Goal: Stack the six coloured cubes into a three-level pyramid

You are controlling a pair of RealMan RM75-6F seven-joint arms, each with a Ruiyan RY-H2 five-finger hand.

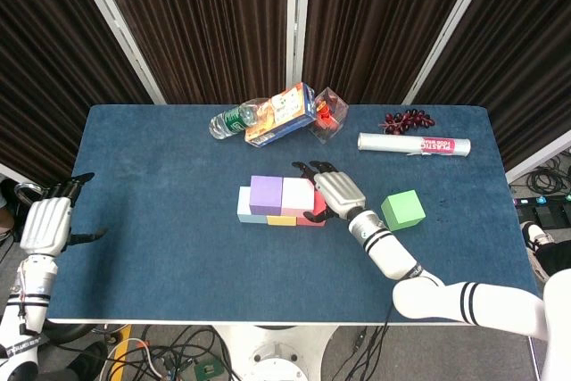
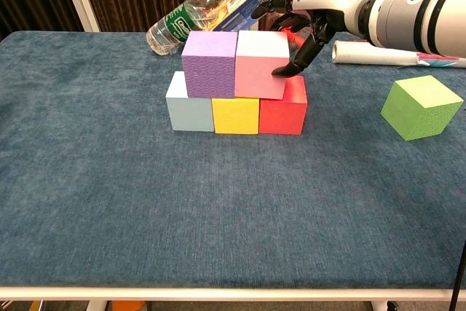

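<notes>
Chest view: your right hand (image 2: 298,30) touches the matte pink cube (image 2: 261,65), fingers spread, gripping nothing.
The remaining matte green cube (image 2: 421,106) lies right of it, nearer than the idle left hand (image 1: 46,223).

Far side of pink cube (image 2: 261,63) behind right hand (image 2: 309,16); left hand (image 1: 46,223) outside chest view

Blue table (image 2: 109,209) bears 3 base cubes (image 2: 236,114) (touching), green cube (image 2: 422,106).

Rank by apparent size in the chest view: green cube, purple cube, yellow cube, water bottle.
1. Water bottle, partly hidden, still longest.
2. Green cube.
3. Purple cube, close to the green one; distances differ, so unsure.
4. Yellow cube, only its front face shows.
</notes>
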